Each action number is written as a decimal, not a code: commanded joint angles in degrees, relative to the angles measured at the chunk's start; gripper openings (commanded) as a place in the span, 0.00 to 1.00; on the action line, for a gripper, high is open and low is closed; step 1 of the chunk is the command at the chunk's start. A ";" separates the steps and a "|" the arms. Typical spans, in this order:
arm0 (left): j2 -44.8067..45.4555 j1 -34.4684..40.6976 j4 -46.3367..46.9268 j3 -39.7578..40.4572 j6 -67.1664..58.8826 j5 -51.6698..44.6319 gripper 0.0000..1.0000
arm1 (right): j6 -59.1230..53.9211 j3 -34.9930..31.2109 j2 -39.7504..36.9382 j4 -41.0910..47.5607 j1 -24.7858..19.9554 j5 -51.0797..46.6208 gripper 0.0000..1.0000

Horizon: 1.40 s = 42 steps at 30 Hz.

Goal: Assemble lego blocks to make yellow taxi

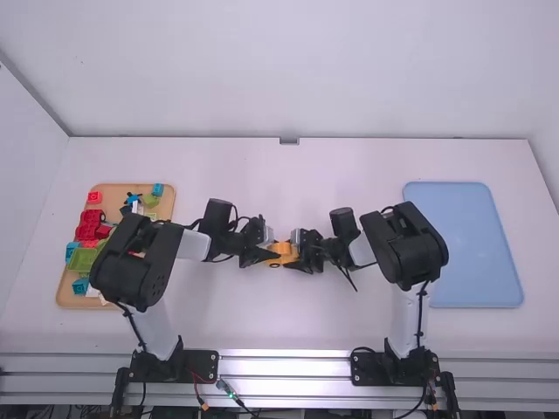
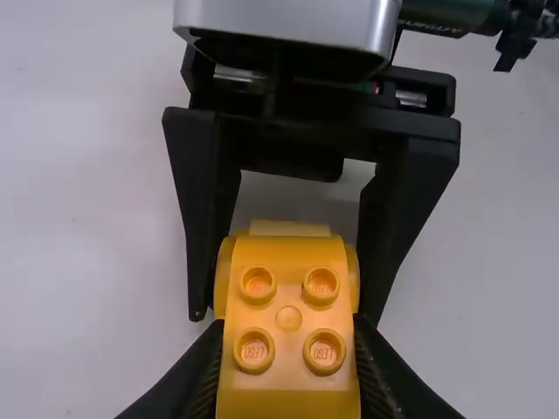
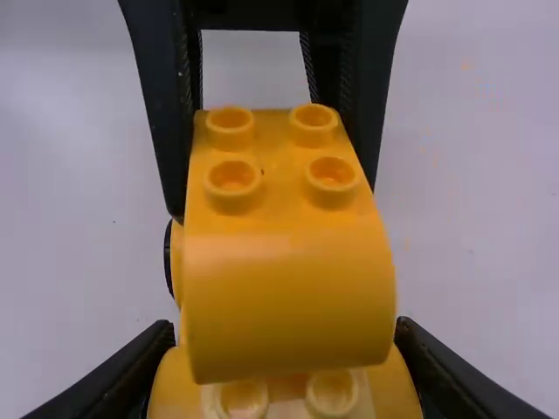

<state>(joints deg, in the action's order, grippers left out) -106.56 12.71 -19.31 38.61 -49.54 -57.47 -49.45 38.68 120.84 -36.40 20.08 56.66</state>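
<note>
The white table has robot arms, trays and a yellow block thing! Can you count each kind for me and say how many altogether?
Robot arms, left arm and right arm: 2
Trays, tan tray and blue tray: 2
Yellow block build, held between the arms: 1
Total: 5

Far side: open passage across the table (image 1: 293, 179) beyond both arms | Centre: blocked, left end effector (image 1: 272, 254) and right end effector (image 1: 297, 253) meeting at yellow blocks (image 1: 283, 250) | Near side: open pocket between arm bases | Left: loaded wooden tray (image 1: 72, 295), left arm (image 1: 135, 262) overhanging | Right: right arm (image 1: 406, 249) obstructs blue tray's (image 1: 476, 253) inner edge; tray interior accessible
</note>
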 commanded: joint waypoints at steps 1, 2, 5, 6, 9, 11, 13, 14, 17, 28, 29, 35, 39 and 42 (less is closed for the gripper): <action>-0.48 0.26 0.26 -0.66 -0.96 -1.95 0.02 | 0.55 -0.07 0.79 0.79 -0.13 -1.42 0.46; -1.01 0.61 0.04 -0.63 -1.38 -2.01 0.02 | 0.57 -0.07 0.79 0.79 -0.15 -1.40 0.45; -2.71 0.79 -2.05 -0.63 -0.83 -2.10 0.02 | 0.55 -0.07 0.79 0.79 -0.15 -1.38 0.46; -3.54 0.81 -2.82 -0.63 -0.63 -2.32 0.02 | 0.57 -0.07 0.79 0.81 -0.15 -1.42 0.46; -4.26 0.76 -3.50 -0.63 -0.63 -3.63 0.02 | 0.57 -0.07 0.79 0.81 -0.20 -1.38 0.46; -4.26 0.83 -3.50 -0.63 -0.42 -3.52 0.02 | 0.59 -0.07 0.79 0.83 -0.17 -1.44 0.46; -4.26 0.74 -3.21 -0.63 0.39 -3.02 0.02 | 0.55 -0.07 0.79 0.81 -0.22 -1.40 0.46; -4.26 0.85 -3.10 -0.66 0.39 -3.08 0.02 | 0.55 -0.07 0.79 0.79 -0.20 -1.42 0.46; -4.26 0.92 -1.92 -0.63 0.02 -2.91 0.02 | 0.57 -0.07 0.79 0.63 -0.20 -1.40 0.46; -4.26 4.96 -0.28 -0.63 0.07 5.07 0.02 | 0.57 -0.07 0.79 0.76 -0.17 -1.42 0.46; -4.26 5.25 -0.28 -0.63 0.13 5.62 0.02 | 0.57 -0.07 0.79 0.76 -0.17 -1.42 0.45; -4.26 5.62 0.24 -0.66 1.62 7.61 0.02 | 0.57 -0.07 0.79 0.76 -0.20 -1.42 0.46; -4.26 5.57 1.79 -0.63 -1.22 7.72 0.02 | 0.57 -0.07 0.79 0.63 -0.20 -1.44 0.46; -4.26 5.73 2.40 -0.63 -1.31 9.07 0.02 | 0.57 -0.04 0.79 0.63 -0.20 -1.44 0.46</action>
<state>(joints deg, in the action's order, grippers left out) -108.49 16.03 -19.57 40.25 -50.00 -54.52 -49.84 38.61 120.84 -35.90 19.18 57.41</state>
